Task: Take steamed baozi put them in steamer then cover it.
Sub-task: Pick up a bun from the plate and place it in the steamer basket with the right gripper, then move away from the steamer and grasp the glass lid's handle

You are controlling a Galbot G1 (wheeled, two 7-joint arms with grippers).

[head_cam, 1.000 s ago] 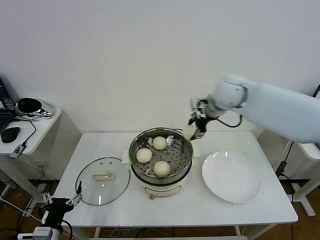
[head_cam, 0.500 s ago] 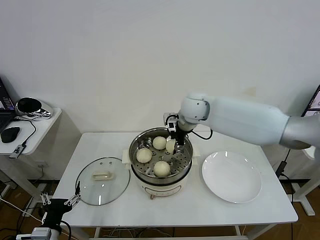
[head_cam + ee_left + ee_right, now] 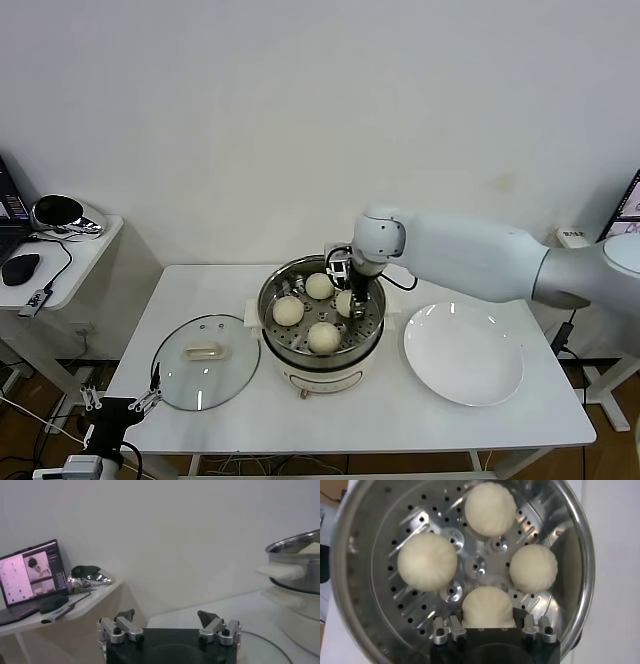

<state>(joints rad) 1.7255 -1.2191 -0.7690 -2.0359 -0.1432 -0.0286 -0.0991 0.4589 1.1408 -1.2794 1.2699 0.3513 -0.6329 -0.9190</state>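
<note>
The steamer (image 3: 272, 318) stands mid-table, a steel pot on a cream base, uncovered. Three baozi (image 3: 288, 311) (image 3: 320, 286) (image 3: 323, 337) lie on its perforated tray (image 3: 475, 565). My right gripper (image 3: 350, 303) reaches down inside the pot at the tray's right side, shut on another baozi (image 3: 487, 605) held low over the tray. The cover (image 3: 180, 372), a glass lid with a cream handle, lies flat on the table left of the steamer. My left gripper (image 3: 166, 616) stays open and holding nothing, pointing level well above table height at the table's front left corner (image 3: 125, 405).
A bare white plate (image 3: 463, 353) sits right of the steamer. A side desk (image 3: 70, 260) with a laptop (image 3: 30, 575), mouse and helmet stands at the far left. The white wall is close behind the table.
My right arm swung left from behind the steamer's right rim and lowered into the pot, carrying the baozi with it. The left arm and the cover have not moved.
</note>
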